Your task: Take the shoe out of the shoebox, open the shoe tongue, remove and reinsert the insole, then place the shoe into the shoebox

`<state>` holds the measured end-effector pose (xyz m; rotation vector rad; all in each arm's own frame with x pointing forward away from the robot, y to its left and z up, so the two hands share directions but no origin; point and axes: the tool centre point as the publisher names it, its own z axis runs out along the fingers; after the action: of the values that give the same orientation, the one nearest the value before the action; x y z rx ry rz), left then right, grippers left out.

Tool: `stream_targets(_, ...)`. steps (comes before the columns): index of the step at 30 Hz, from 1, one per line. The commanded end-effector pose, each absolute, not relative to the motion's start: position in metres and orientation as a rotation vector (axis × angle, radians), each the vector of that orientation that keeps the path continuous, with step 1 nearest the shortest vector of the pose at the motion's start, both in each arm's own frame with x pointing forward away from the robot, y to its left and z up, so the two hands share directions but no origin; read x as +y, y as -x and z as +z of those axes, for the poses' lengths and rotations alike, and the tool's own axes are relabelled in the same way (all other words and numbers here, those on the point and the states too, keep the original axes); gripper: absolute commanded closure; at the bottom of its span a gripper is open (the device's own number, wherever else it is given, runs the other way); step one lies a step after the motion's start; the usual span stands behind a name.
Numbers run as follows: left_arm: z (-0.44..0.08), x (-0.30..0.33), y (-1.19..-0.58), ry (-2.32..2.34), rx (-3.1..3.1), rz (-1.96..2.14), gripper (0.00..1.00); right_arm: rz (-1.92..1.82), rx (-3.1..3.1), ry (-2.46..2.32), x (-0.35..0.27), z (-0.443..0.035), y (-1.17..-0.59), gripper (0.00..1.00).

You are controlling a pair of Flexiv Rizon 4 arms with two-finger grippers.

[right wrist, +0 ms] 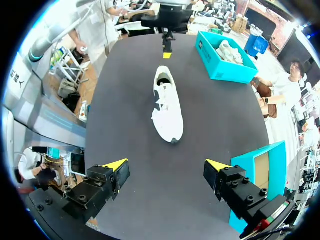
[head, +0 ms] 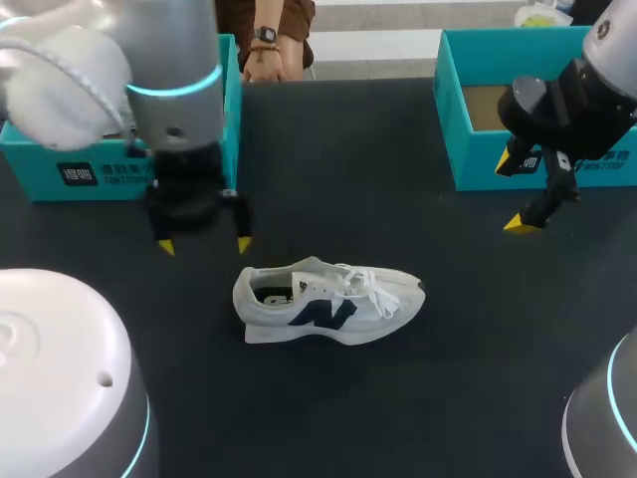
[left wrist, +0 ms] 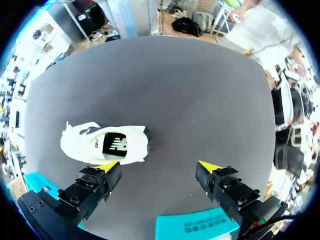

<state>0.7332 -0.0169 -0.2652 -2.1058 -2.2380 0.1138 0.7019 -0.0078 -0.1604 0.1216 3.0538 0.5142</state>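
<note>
Both left tool [left wrist: 158,166] and right tool [right wrist: 167,166] gape; right wrist view reveals boxed shoe [right wrist: 227,50].

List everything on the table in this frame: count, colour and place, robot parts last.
table: one, black top, under everything.
sneaker: one, white with a navy logo, at the table's middle, outside both boxes, nothing gripping it.
left shoebox: one, teal, far left corner; a second white shoe lies in it.
right shoebox: one, teal, far right corner, open, brown floor showing.
left gripper: one, black with yellow tips, open, hovering just behind the sneaker's heel.
right gripper: one, black with yellow tips, open, before the right shoebox, apart from the sneaker's toe.
</note>
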Motion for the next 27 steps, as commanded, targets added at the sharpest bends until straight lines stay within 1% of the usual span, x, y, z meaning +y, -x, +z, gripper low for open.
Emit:
stream_targets(1, -0.258, 0.014, -0.73, 1.816, -2.494, 0.664, 0.0, 0.51, 3.058, -0.122, -0.007, -0.161, -0.704, 0.0)
stream_targets(14, -0.258, 0.014, -0.73, 1.816, -2.494, 0.664, 0.0, 0.51, 3.058, -0.122, -0.007, -0.161, -0.704, 0.0)
stream_targets(18, -0.257, 0.03, -0.727, 1.618, -2.562, 0.779, 0.0, 0.51, 3.058, -0.122, -0.007, -0.161, -0.704, 0.0)
stream_targets(22, -0.259, 0.042, -0.724, 1.489, -2.61, 0.809, 0.0, 0.51, 3.058, -0.122, -0.007, -0.161, -0.704, 0.0)
stream_targets(27, -0.272, 0.064, -0.725, 1.229, -2.734, 1.05, 0.0, 0.51, 3.058, -0.122, -0.007, -0.161, -0.704, 0.0)
